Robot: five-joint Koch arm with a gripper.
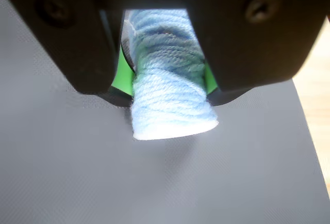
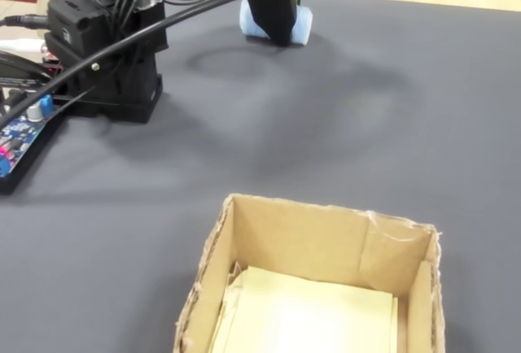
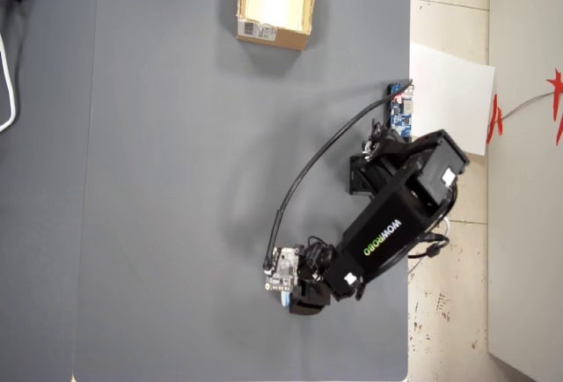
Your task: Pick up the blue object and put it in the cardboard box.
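The claw (image 1: 170, 87) is clamped on the blue object (image 1: 170, 100), whose long axis runs crosswise between the jaws, low over the table (image 1: 77, 172). The cardboard box (image 3: 274, 3) sits well apart from the claw, across the table.

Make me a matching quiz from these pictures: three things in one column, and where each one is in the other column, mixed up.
Things:
1. pale blue ribbed yarn lump
2. tan cardboard box
3. small blue circuit board

Places:
A. top edge of the grey mat, overhead view
B. between the jaws of the black gripper
C. right edge of the mat by the arm's base, overhead view

Pairs: 1-B, 2-A, 3-C
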